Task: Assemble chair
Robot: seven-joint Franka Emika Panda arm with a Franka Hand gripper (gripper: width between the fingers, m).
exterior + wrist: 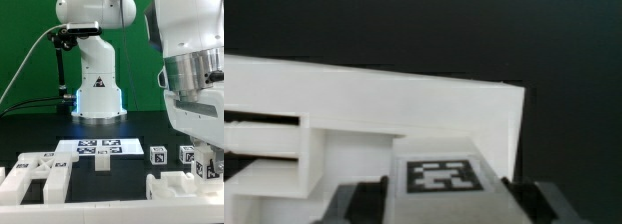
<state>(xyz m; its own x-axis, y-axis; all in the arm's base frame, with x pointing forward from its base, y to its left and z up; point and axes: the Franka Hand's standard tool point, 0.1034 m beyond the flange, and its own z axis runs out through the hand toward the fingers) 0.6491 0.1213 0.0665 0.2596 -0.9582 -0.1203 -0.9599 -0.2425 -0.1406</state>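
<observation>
Gripping is what the pincer (441, 200) seems to be doing in the wrist view: its two dark fingers (363, 198) stand on either side of a narrow white chair part (441, 172) with a black-and-white marker tag on top, pressed to its flanks. Beyond that piece lies a broad white slab (384, 95), and beside it stepped white blocks (278, 150) — all on a black bench.

From the exterior view, the pincer itself is low by the picture's edge; above it the big glossy arm (190, 70) shows, hanging over the bench's near corner at the exterior view's right. Loose chair parts (45, 175) lie along the near edge at the exterior view's left, small tagged posts (158, 154) stand toward the right, and the marker board (98, 146) lies flat mid-bench — behind it, the robot's base (97, 95).
</observation>
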